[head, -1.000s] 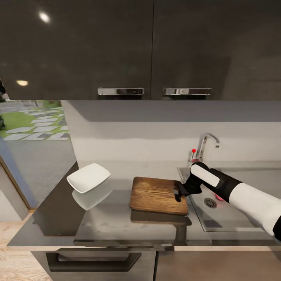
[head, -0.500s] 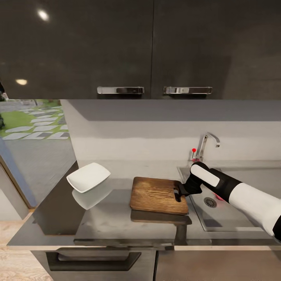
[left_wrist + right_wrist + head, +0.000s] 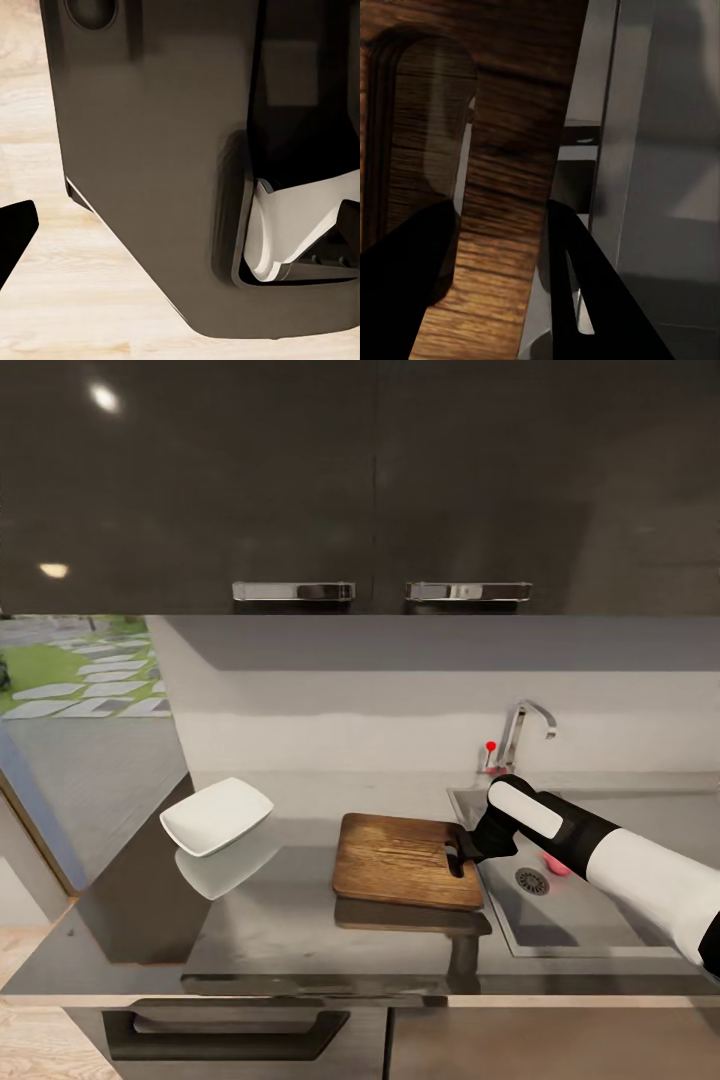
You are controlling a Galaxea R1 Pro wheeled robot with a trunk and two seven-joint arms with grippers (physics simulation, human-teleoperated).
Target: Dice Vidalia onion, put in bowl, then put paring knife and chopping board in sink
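Note:
The brown wooden chopping board [image 3: 405, 858] is held a little above the grey countertop [image 3: 290, 930], its slotted handle end next to the sink [image 3: 600, 925]. My right gripper [image 3: 462, 850] is shut on that end. In the right wrist view the fingers [image 3: 412, 285] clamp the strip of the board [image 3: 510, 112] between slot and edge, gripper [image 3: 499, 217]. A reddish bit, perhaps the paring knife's handle [image 3: 556, 864], shows in the basin behind my forearm. The white bowl [image 3: 216, 816] stands at the counter's left. My left gripper [image 3: 180, 229] hangs open over the wood floor beside a dark cabinet.
A chrome tap [image 3: 520, 732] with a red knob rises behind the sink. Dark wall cabinets [image 3: 370, 480] hang overhead. The counter ends at the left by a glass door [image 3: 70, 760]. Dark base cabinets with a drawer handle [image 3: 230, 1032] sit under the front edge.
The whole picture has slid a little left, so the camera moved. Against the counter, the board and my right gripper sit slightly nearer the sink.

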